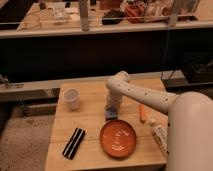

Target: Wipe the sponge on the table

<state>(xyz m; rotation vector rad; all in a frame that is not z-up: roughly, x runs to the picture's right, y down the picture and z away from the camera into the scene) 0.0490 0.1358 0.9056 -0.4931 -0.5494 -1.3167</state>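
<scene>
One table [90,126], one sponge [111,114], one orange plate [118,139], one white cup [72,99], one black striped bar [73,143], one orange stick [142,113], one gripper [113,107] at frame centre, at the sponge

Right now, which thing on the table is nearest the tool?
The blue-grey sponge: the tool sits directly over it; the cup, orange plate and orange stick lie apart.

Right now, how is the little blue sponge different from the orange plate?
The sponge is a small blue-grey block; the plate is a much bigger orange circle. The claw is down at the sponge, while nothing touches the plate. Both sit on the wooden table.
</scene>
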